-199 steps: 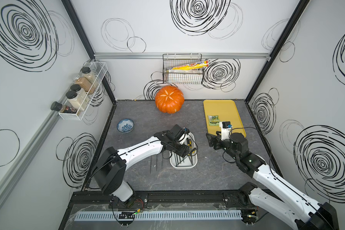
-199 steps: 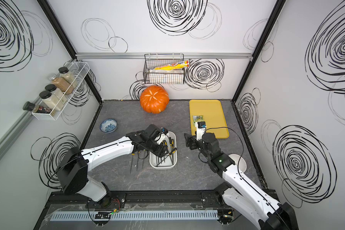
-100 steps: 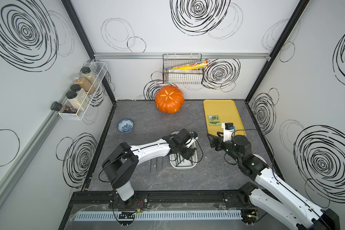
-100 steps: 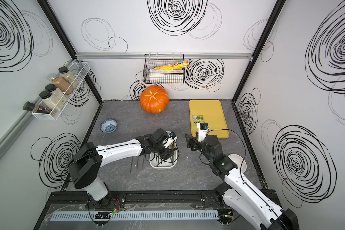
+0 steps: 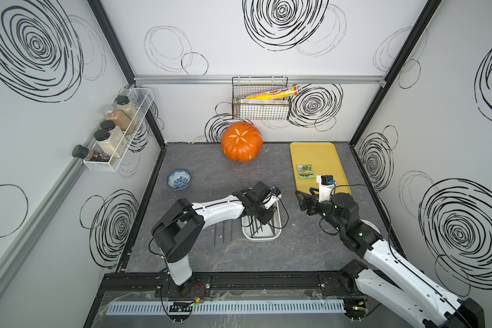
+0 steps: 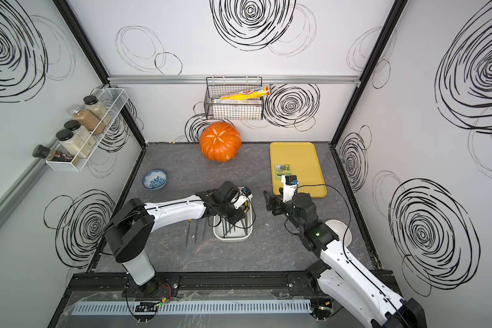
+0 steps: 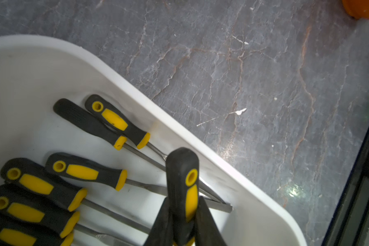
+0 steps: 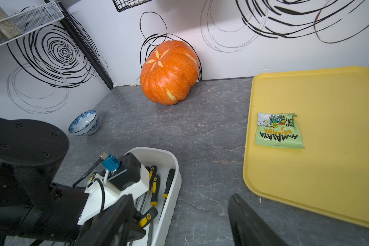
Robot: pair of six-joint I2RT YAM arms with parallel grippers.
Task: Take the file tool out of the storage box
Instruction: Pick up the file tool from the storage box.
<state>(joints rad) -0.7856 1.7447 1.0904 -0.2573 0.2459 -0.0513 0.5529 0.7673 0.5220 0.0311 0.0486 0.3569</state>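
The white storage box (image 5: 260,238) (image 6: 230,238) sits mid-table with several black-and-yellow-handled file tools inside. My left gripper (image 7: 183,215) reaches down into it (image 5: 263,217) and is shut on one file tool's handle (image 7: 182,187), which crosses over the shafts of the others near the box wall (image 7: 179,132). That same handle (image 8: 148,216) shows in the right wrist view between the left fingers. My right gripper (image 8: 179,223) (image 5: 303,200) hangs open over bare table just right of the box, holding nothing.
Three loose files (image 5: 223,234) lie on the table left of the box. An orange pumpkin (image 5: 241,144) stands at the back, with a yellow tray (image 5: 324,153) holding a green snack packet (image 5: 305,171) at back right. A blue bowl (image 5: 178,179) sits left, and a white bowl (image 6: 340,231) is under the right arm.
My left gripper has sunk deeper into the box and closed on a file handle. The right arm has drifted slightly right and stays open.
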